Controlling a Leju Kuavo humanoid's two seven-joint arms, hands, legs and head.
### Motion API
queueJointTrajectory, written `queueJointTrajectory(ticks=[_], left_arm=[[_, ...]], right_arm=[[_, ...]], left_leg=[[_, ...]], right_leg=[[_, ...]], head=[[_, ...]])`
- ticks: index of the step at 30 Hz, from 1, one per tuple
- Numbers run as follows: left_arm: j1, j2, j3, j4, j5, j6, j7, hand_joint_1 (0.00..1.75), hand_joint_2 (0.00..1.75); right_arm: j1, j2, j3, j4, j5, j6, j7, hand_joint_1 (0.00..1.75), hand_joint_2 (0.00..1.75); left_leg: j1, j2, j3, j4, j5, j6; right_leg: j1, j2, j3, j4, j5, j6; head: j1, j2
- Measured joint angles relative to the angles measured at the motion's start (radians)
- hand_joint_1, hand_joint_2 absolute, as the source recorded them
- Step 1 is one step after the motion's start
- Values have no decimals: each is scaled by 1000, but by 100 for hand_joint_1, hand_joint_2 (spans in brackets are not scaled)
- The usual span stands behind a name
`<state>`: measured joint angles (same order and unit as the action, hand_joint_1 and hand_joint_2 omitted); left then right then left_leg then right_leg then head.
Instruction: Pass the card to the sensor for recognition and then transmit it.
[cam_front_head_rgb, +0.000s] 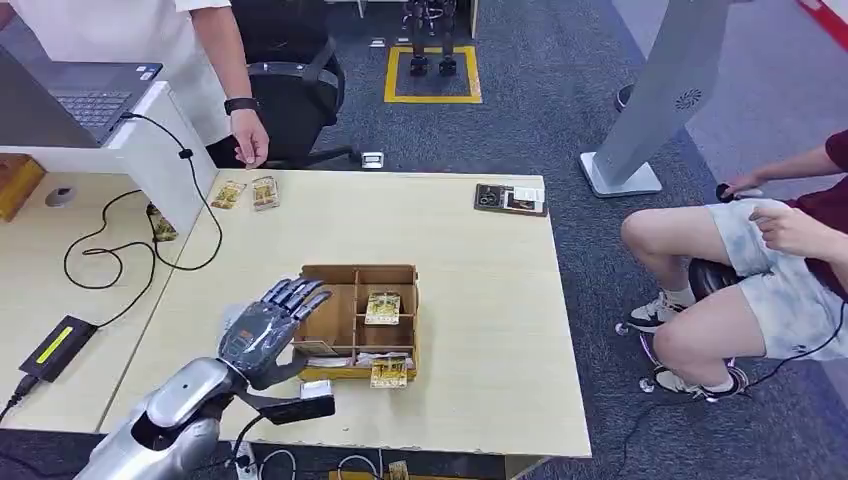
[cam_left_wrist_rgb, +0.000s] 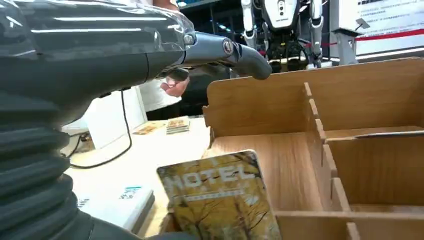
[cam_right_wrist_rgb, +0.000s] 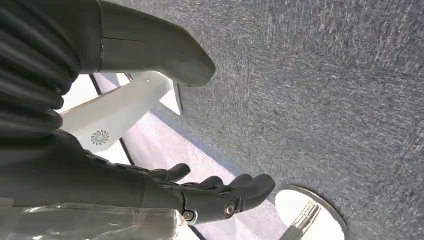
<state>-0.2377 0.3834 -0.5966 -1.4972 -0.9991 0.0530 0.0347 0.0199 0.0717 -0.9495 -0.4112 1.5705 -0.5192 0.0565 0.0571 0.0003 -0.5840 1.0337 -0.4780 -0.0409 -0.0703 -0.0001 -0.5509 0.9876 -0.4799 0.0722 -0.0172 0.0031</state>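
A partitioned wooden box (cam_front_head_rgb: 358, 270) sits at the table's near middle. Yellow cards lie in it: one (cam_front_head_rgb: 382, 308) in a middle compartment, another (cam_front_head_rgb: 389, 373) at the front wall. My left hand (cam_front_head_rgb: 265, 328) hovers over the box's left side with fingers stretched out and nothing in them. Seen from the left wrist, a yellow "HOTEL" card (cam_left_wrist_rgb: 220, 197) leans upright at the box (cam_left_wrist_rgb: 260, 105), below the outstretched fingers and free of them. My right hand (cam_right_wrist_rgb: 150, 185) hangs over grey carpet, fingers apart and holding nothing.
Two more cards (cam_front_head_rgb: 247, 193) lie at the table's far left, near a standing person's hand (cam_front_head_rgb: 250, 140). A black flat device (cam_front_head_rgb: 510, 199) rests at the far right edge. A laptop (cam_front_head_rgb: 85, 100), cables and a black box (cam_front_head_rgb: 57, 345) occupy the left desk. A person sits at right (cam_front_head_rgb: 760, 270).
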Motion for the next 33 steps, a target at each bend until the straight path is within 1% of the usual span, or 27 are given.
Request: queueJointTrajectory(ticks=[4, 5, 6, 7, 11, 20, 33], left_arm=[[17, 10, 0, -22, 0, 7, 2, 0, 175], [21, 12, 0, -26, 0, 10, 2, 17, 175], [24, 13, 0, -30, 0, 12, 2, 164, 175], [28, 15, 0, -34, 0, 13, 0, 175, 175], [49, 18, 0, -43, 7, 18, -8, 175, 175], [59, 34, 0, -44, 19, 11, -38, 175, 175], [59, 41, 0, -44, 38, -2, -43, 175, 175]], right_arm=[[0, 0, -1, -5, 0, 0, -1, 0, 175], [0, 0, -1, -6, 0, 0, -1, 0, 175], [1, 0, -1, -7, 0, 0, -1, 0, 175], [1, 0, -1, -9, 0, 0, -2, 0, 175], [1, 0, -1, -14, 0, 0, -4, 0, 175], [0, 0, -1, -14, 0, 0, -3, 0, 175], [-4, 0, 0, -14, 0, -2, 3, 0, 175]], left_leg=[[0, 0, 0, 0, 0, 0], [0, 0, 0, 0, 0, 0], [0, 0, 0, 0, 0, 0], [0, 0, 0, 0, 0, 0], [0, 0, 0, 0, 0, 0], [0, 0, 0, 0, 0, 0], [0, 0, 0, 0, 0, 0]], right_leg=[[0, 0, 0, 0, 0, 0], [0, 0, 0, 0, 0, 0], [0, 0, 0, 0, 0, 0], [0, 0, 0, 0, 0, 0], [0, 0, 0, 0, 0, 0], [0, 0, 0, 0, 0, 0], [0, 0, 0, 0, 0, 0]], head=[[0, 0], [0, 0], [0, 0], [0, 0], [0, 0], [0, 0], [0, 0]])
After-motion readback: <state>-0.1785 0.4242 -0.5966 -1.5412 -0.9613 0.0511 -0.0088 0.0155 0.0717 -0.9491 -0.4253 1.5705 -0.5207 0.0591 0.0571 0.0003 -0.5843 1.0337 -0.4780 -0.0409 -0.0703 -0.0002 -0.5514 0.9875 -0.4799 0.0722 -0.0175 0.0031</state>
